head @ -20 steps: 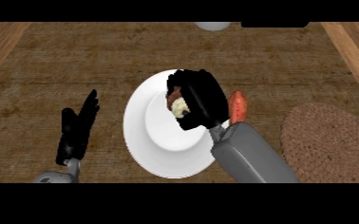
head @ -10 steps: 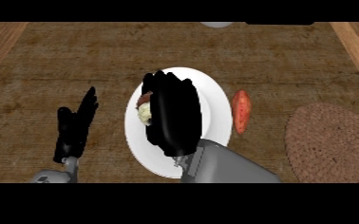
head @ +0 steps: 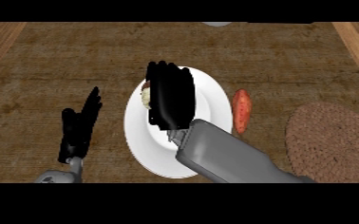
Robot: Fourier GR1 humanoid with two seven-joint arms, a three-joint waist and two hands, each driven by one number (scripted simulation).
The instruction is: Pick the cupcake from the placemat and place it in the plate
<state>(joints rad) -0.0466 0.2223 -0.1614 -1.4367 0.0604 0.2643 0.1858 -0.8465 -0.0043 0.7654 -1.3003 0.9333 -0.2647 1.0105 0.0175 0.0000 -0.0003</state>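
Right hand [head: 170, 99] is over the white plate [head: 210, 83], fingers curled round the cupcake [head: 146, 96], ready to set it down; left hand [head: 79, 126] rests open.

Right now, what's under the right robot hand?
The white plate, and a sliver of the cupcake at the right robot hand's left edge. The rest of it is covered.

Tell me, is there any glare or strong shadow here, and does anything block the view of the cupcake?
Head view: the light is soft and even, with no glare on the white plate and no strong shadows on the wooden counter. The right robot hand covers most of the cupcake, of which only a pale sliver shows at its left edge.
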